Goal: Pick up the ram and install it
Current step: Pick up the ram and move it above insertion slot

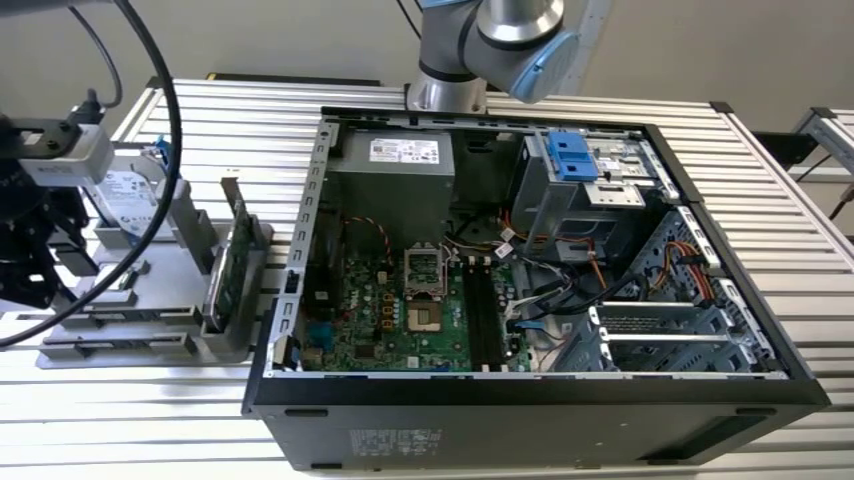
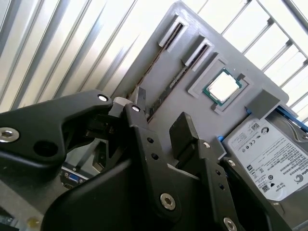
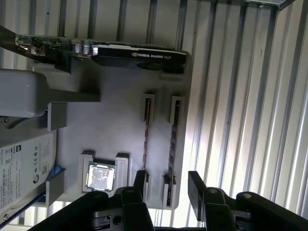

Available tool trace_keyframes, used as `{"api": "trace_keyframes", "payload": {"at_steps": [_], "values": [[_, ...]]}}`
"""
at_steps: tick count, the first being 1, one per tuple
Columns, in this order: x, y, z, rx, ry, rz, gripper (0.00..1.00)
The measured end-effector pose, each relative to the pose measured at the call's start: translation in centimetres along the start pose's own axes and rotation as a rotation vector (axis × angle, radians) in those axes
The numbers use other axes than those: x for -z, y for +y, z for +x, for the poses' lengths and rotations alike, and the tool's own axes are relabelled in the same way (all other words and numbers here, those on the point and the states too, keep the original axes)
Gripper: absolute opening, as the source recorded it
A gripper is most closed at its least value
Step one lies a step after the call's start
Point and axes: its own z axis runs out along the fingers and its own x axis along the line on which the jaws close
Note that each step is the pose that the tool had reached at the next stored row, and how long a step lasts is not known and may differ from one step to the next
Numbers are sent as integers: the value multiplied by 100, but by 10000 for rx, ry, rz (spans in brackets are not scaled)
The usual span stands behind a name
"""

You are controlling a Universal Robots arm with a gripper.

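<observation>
Looking down through the first wrist view, we note the ram (image 3: 172,149) edge-on: a long, thin stick with a row of dark chips along its visible face. From this angle we cannot tell its colour, and no sticker shows.

Position: it stands on its long edge in a grey tray (image 3: 120,130), held by a small bracket at each end. The tray lies on the slatted table (image 3: 240,120).

Orientation: the long axis lies flat along the tray surface. One end points toward the graphics card (image 3: 137,55), which stands crosswise at the tray's far edge. The other end points toward the gripper (image 3: 167,185). A second thin board (image 3: 146,139) stands in the neighbouring slot, parallel and just beside the ram. A processor (image 3: 100,175) sits in a recess on that board's other side, with a hard drive (image 3: 24,168) beyond it.

Gripper: the fingers (image 3: 196,187) are spread wide and hold nothing. They sit over the near end of the two slots, one to each side. We cannot tell which stick they are centred on, nor whether they touch either one.

In the exterior view, the open computer case (image 1: 534,400) lies on the table to the exterior view's right of the tray.
</observation>
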Motion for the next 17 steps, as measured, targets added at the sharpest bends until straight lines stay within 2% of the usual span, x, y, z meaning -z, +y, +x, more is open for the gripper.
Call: {"api": "trace_keyframes", "payload": {"at_steps": [17], "values": [[-38,0,-5,-73,1,0,100]]}}
